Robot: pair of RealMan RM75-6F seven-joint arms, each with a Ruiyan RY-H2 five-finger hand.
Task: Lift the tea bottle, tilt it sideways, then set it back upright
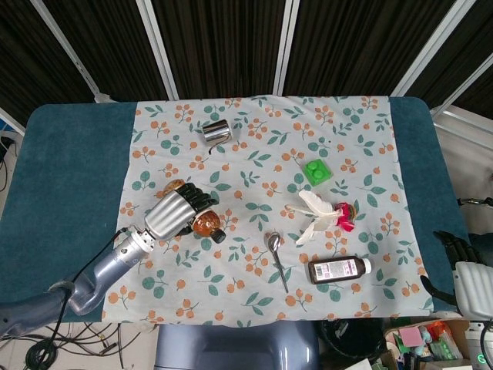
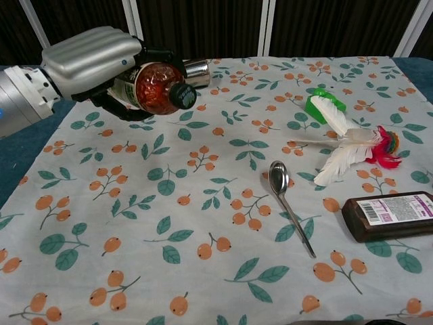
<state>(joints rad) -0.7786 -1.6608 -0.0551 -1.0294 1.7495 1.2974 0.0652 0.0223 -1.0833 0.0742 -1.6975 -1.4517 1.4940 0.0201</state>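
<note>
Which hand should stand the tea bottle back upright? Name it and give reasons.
Left. The left hand already grips the tea bottle, tilted sideways above the cloth. The right hand sits idle at the right table edge.

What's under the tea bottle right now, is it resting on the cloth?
The left robot hand grips the tea bottle, tilted sideways with its cap toward the camera. In the chest view only the floral cloth shows beneath it. The bottle is held above the cloth, not resting on it.
</note>
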